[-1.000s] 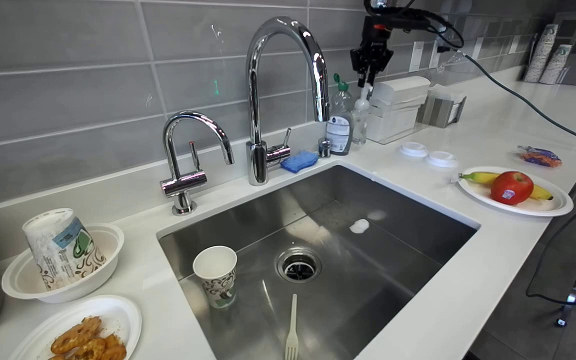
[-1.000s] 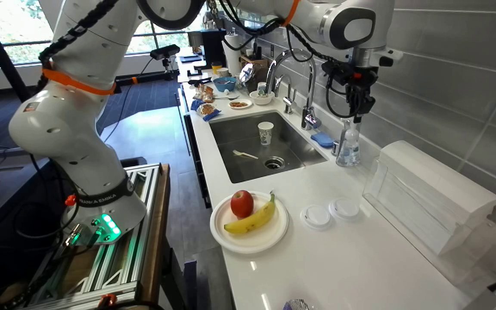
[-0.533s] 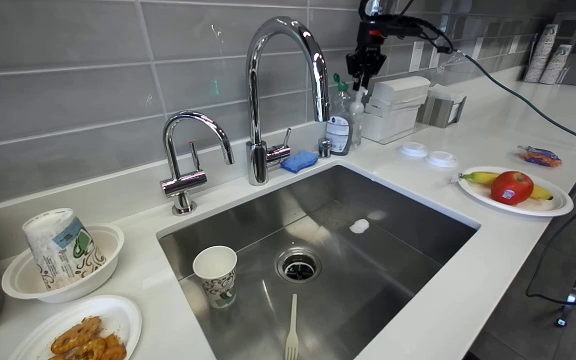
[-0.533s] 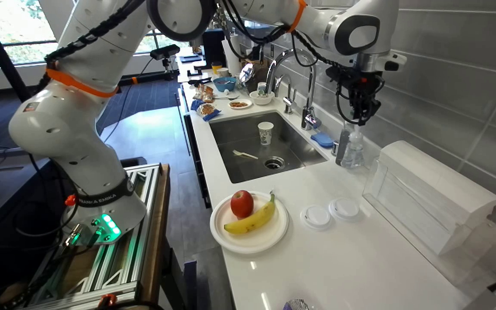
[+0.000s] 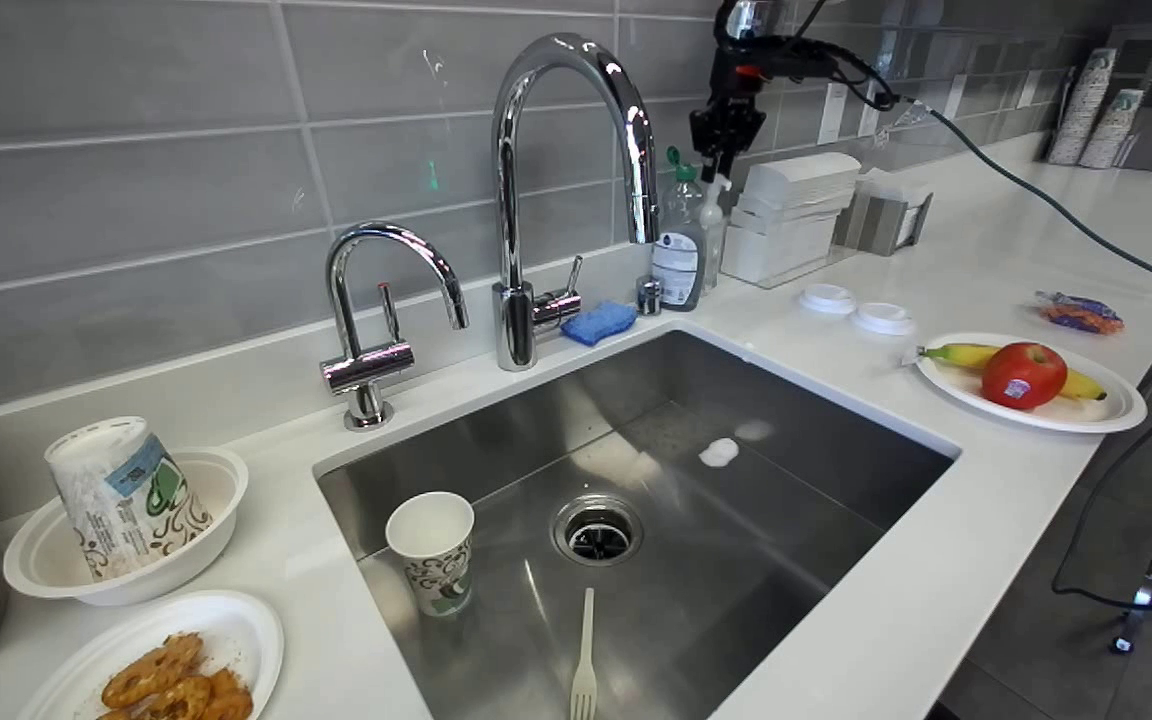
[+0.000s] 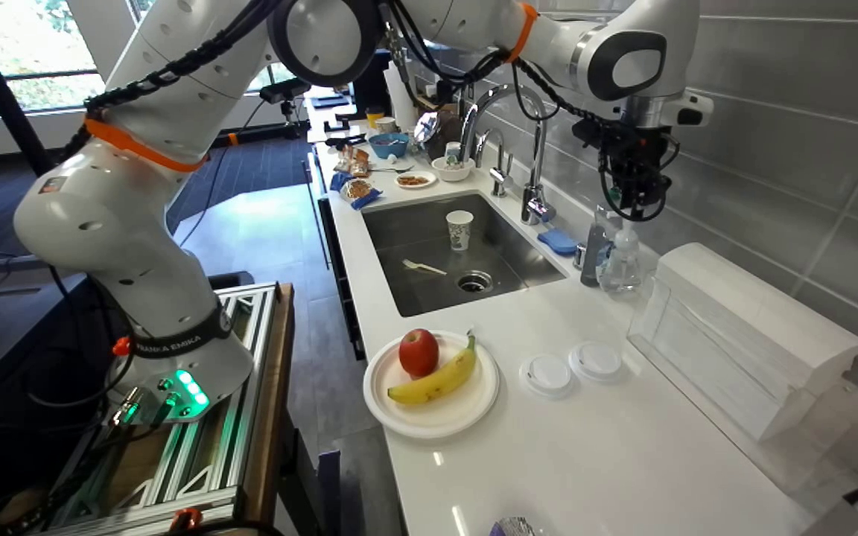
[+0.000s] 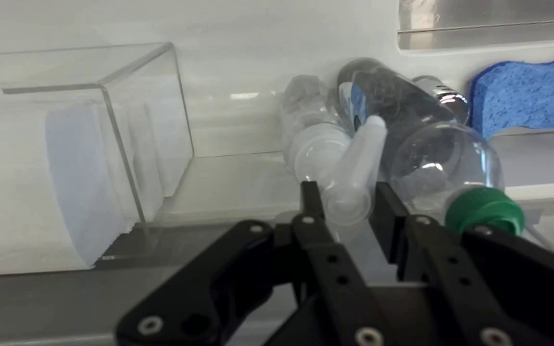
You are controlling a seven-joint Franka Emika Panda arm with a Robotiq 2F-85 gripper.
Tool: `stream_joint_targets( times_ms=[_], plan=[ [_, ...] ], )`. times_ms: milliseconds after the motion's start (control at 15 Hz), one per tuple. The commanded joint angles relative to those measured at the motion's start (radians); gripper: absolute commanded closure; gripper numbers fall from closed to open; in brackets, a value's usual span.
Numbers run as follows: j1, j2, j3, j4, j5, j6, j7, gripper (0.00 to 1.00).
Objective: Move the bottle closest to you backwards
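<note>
The bottle (image 6: 621, 269) is small, clear and slim with a white pump top. It stands upright on the counter beside the soap bottle (image 5: 677, 265), which has a green cap and a grey-blue look. The clear bottle also shows in an exterior view (image 5: 712, 245), partly behind the soap bottle, and in the wrist view (image 7: 306, 108). My gripper (image 7: 347, 188) is above the bottle with its fingers closed on both sides of the white pump top. The gripper also shows in both exterior views (image 5: 713, 170) (image 6: 631, 212). The bottle's base appears to rest on the counter.
A clear holder with paper towels (image 7: 80, 182) stands on the bottle's other side. The tiled wall (image 6: 764, 149) is close behind. The sink (image 5: 716, 540), tall faucet (image 5: 576, 50), blue sponge (image 5: 599, 323) and white lids (image 6: 596, 360) are nearby.
My gripper and the clear bottle have moved together a short way, apparently towards the tiled wall. More of the soap bottle shows beside the clear bottle in an exterior view.
</note>
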Motion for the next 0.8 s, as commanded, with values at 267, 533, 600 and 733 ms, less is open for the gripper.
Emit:
stream_joint_targets(
  times_ms=[267, 533, 600, 733],
  plan=[
    [-0.006, 0.06, 0.011, 0.082, -0.001, -0.039, -0.038, 0.92],
    [0.003, 0.061, -0.002, 0.097, -0.009, -0.03, -0.007, 0.3],
    [0.004, 0.057, -0.005, 0.101, -0.01, -0.029, 0.001, 0.21],
    [0.002, 0.044, -0.013, 0.114, -0.007, -0.041, 0.031, 0.08]
  ],
)
